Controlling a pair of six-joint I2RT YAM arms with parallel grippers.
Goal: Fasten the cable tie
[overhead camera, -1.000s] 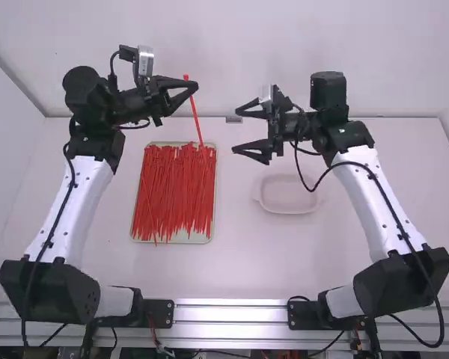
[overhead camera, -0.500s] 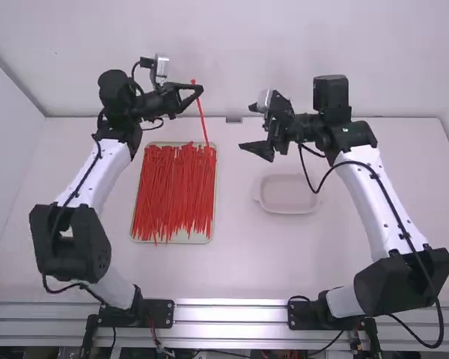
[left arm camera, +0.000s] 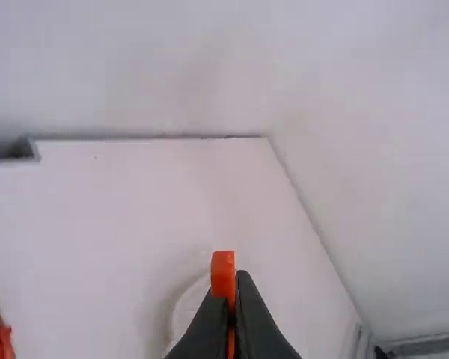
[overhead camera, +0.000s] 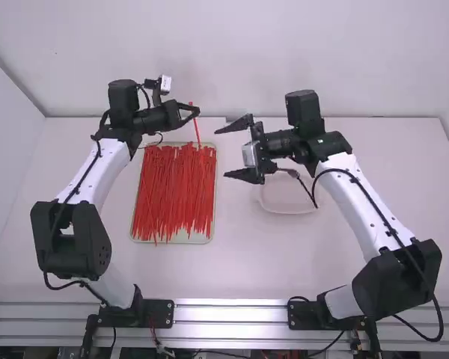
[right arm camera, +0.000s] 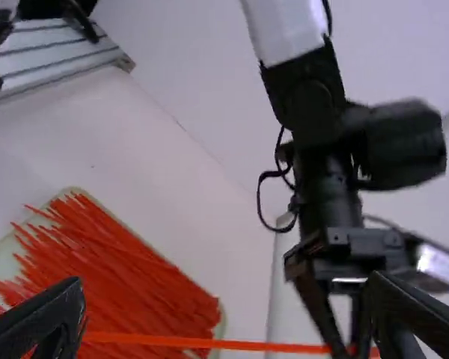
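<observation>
One left gripper [overhead camera: 185,113], raised over the far left of the table. Its fingers are pinched tight on the cable tie, with no gap between them in the left wrist view.

One cable tie [overhead camera: 196,127], red, a single strap. A short stub stands past the fingertips. The long remainder hangs down, and its free tip is just above the far edge of the tray. In the right wrist view it reads as a thin straight line [right arm camera: 209,344].
- Handling, by judgement: very light, narrow, smooth and springy. It bends easily and will likely sway or slip under a loose pinch.
- Best second hold: on the free tail close to its tip, squeezing the flat faces, so the tip can be steered into the head.

One tray [overhead camera: 173,241], flat, between the arms and toward the left. It holds many spare ties [overhead camera: 176,191] laid roughly parallel.

One right gripper [overhead camera: 221,153], just right of the hanging strap and apart from it. Its jaws are spread wide and hold nothing.

One clear dish [overhead camera: 284,212], shallow, beneath the right arm.
</observation>
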